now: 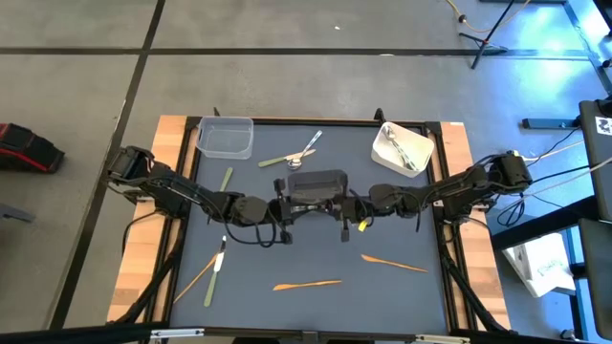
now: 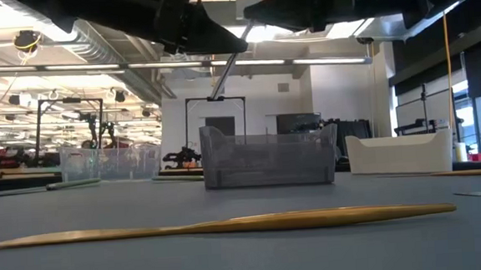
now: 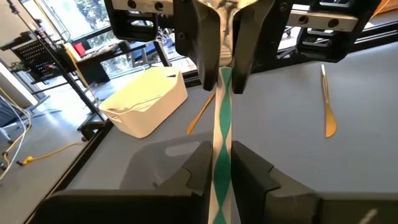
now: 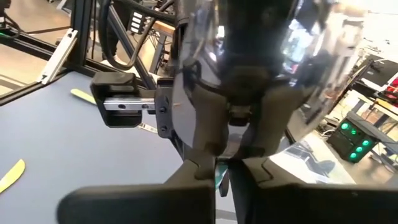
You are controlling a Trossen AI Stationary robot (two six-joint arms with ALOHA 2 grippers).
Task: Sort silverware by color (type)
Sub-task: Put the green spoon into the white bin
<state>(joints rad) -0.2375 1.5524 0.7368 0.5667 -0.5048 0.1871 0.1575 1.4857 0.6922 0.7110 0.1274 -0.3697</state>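
Item held: one slim utensil [image 3: 222,134], showing green and white in the left wrist view, raised above the table centre, over the dark grey bin [image 1: 316,183]. Both grippers meet on it end to end. The left gripper [image 3: 221,163] is closed on one end; the right gripper [image 4: 222,169] is pinched shut on the other, the strip running straight from one pair of fingers into the other. From above, the two arms reach inward from the table's side edges and the utensil itself is hidden between them.

Loose silverware on the grey table [image 1: 402,296]:
- three orange utensils: one [image 1: 307,284] near the front centre, one [image 1: 393,263] toward the front right, one [image 1: 198,278] at the front left;
- an olive-green one [image 1: 227,179] behind the left arm; another [image 1: 211,284] beside a white piece at front left;
- a silver spoon [image 1: 304,150] crossing a green utensil [image 1: 273,161] behind the bin.

Containers: clear tub [image 1: 227,138], rear left; white tub [image 1: 403,148], rear right, with pale utensils inside.
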